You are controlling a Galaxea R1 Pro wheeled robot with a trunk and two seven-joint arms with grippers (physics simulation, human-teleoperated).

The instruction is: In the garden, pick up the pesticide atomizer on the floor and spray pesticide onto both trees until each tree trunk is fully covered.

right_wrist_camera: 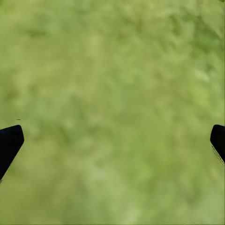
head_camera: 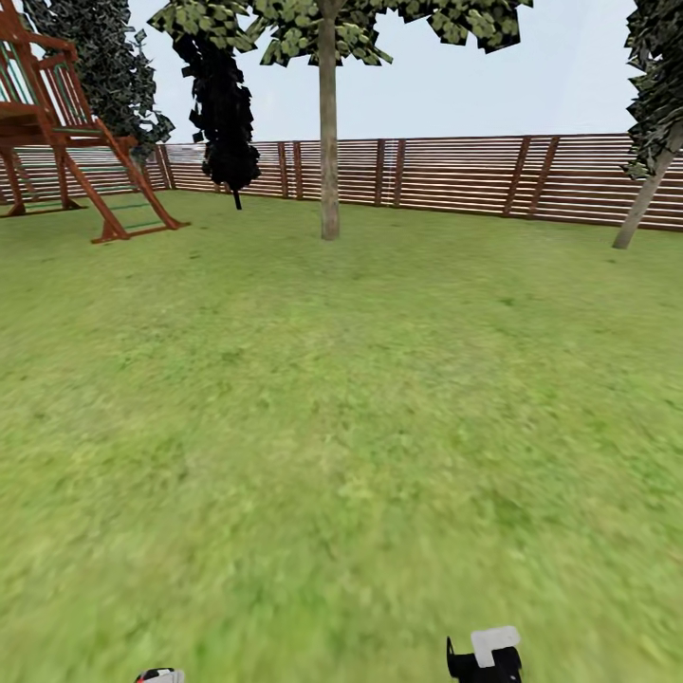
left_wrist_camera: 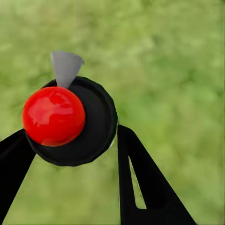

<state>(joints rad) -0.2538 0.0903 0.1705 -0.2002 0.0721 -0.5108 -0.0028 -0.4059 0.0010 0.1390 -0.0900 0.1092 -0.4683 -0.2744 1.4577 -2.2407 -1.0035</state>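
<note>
Head view: wide grass floor (head_camera: 341, 427) runs to a reddish-brown slatted fence (head_camera: 455, 175). One straight grey-tan tree trunk (head_camera: 328, 142) stands mid-lawn just before the fence, with its leafy crown (head_camera: 351, 28) cut by the top edge. A second, leaning trunk (head_camera: 645, 204) stands at the far right edge. A narrow dark tree (head_camera: 223, 114) stands left of the central trunk, and a red wooden play frame (head_camera: 66, 133) takes up the far left corner. The lawn between the robot and the central trunk is open. At the bottom edge a black-and-white part of the right arm (head_camera: 486, 656) shows, and a small red-and-white tip (head_camera: 159, 676) shows at lower left; hand states cannot be read from here. Left wrist view: the left hand (left_wrist_camera: 70, 145) is clenched on the pesticide atomizer (left_wrist_camera: 70, 122), seen end-on as a black round body with a red ball cap and a grey cone nozzle; black fingers (left_wrist_camera: 145, 187) flank it on both sides, over blurred grass. Right wrist view: the right hand (right_wrist_camera: 112, 145) is released, its dark fingertips (right_wrist_camera: 9, 143) wide apart at opposite edges, with grass between them.
</note>
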